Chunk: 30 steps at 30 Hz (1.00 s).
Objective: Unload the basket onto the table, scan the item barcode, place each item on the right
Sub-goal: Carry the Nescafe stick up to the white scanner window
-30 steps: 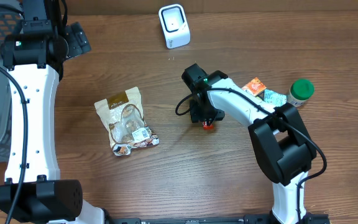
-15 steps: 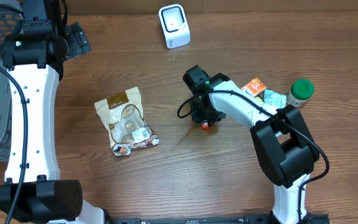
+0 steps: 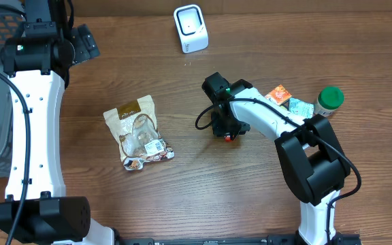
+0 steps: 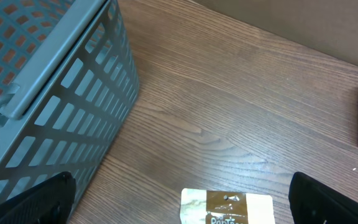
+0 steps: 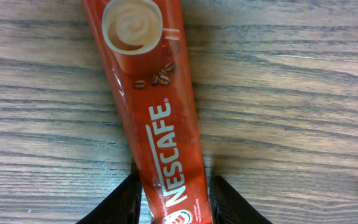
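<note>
Right gripper [image 5: 176,199] straddling Nescafe sachet [image 5: 160,112] at logo end, pinch unclear (fingers close either side); left gripper [image 4: 179,193] spread wide, well apart from sachet.

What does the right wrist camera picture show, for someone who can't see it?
A red Nescafe coffee stick lies on a wooden table, with a coffee cup and beans printed near its top. Its lower end sits between the robot's two dark fingers at the bottom.
</note>
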{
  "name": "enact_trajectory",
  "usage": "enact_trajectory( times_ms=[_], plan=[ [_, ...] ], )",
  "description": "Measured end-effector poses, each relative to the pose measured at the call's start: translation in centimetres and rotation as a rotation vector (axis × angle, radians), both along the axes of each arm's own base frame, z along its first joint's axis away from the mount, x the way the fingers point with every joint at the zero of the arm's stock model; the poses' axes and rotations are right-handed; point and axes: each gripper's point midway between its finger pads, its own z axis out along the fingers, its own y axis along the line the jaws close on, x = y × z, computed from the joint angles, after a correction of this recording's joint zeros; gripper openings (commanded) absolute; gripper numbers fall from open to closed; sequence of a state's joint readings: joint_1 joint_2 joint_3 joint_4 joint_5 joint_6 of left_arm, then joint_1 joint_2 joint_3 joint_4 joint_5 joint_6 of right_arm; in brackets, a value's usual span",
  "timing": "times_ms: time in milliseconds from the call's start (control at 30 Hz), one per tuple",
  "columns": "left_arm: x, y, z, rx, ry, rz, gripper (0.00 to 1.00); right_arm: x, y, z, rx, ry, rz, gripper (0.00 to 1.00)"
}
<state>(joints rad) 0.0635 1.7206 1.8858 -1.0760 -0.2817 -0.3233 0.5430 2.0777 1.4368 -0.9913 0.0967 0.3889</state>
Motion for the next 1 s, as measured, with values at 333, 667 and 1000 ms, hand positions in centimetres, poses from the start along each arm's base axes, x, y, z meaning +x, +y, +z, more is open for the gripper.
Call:
enact_trajectory(
  times_ms=[333, 667, 1000],
  plan=[
    [0.0, 0.0, 0.0, 0.000, 0.000, 0.000, 1.00, -0.2, 0.0, 0.0, -0.002, 0.009, 0.002, 0.04],
    [0.0, 0.0, 0.0, 0.000, 0.000, 0.000, 1.00, 3.2, 2.2, 8.2, 0.030, -0.024, 0.036, 0.04],
    [0.0, 0.0, 0.0, 0.000, 0.000, 0.000, 1.00, 8.6, 6.5, 24.1, 0.379, -0.315, 0.073, 0.04]
  ],
)
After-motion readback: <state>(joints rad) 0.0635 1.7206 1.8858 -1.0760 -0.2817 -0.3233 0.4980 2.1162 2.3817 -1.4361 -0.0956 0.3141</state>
